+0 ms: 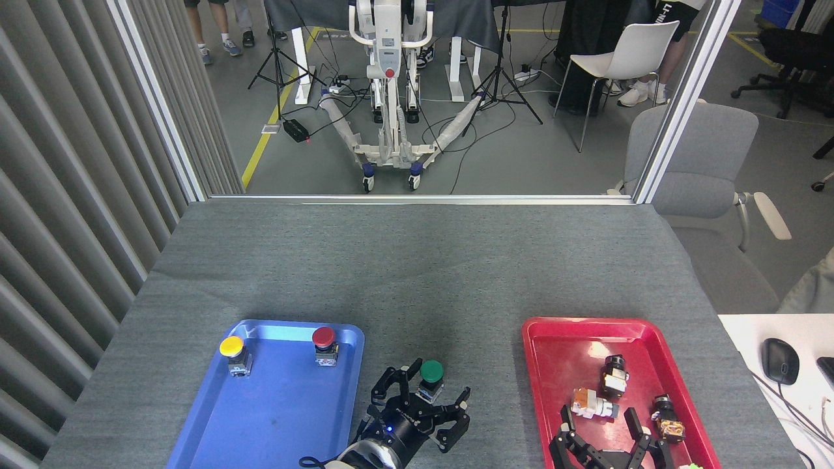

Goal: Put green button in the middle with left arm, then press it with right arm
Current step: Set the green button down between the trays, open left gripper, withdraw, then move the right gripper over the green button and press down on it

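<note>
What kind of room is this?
Probably a robotics lab or test hall: a wheeled white machine stand with trailing cables, tripods, and office chairs beyond the grey table.
</note>
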You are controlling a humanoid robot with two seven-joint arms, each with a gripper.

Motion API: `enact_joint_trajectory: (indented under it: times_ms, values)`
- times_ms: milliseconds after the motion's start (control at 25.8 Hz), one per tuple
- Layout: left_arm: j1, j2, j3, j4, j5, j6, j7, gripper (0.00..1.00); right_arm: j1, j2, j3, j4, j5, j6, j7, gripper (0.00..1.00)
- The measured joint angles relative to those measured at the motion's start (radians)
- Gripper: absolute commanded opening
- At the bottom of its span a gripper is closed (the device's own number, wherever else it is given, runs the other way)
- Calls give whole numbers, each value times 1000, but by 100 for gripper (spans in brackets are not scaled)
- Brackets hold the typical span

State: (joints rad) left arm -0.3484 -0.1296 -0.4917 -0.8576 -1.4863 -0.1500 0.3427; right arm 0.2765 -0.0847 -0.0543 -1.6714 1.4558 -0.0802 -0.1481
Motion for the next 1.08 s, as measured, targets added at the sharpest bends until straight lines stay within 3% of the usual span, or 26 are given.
enact_joint_trajectory:
  times_ms: [116,271,387,542,1084]
  values:
    - [88,37,9,-191,0,81,-6,100,-11,4,24,13,2,31,1,84]
    - [187,129,21,-439,4,242,-12,99,-27,7,55,21,3,55,2,51]
    - [241,190,72,-544,20,298,-22,100,-36,7,76,24,6,57,3,31]
    - [304,224,171,-593,88,286,-31,99,-60,6,112,36,12,62,4,3]
    - [350,254,253,-582,144,227,-38,100,-241,14,322,227,61,147,57,0]
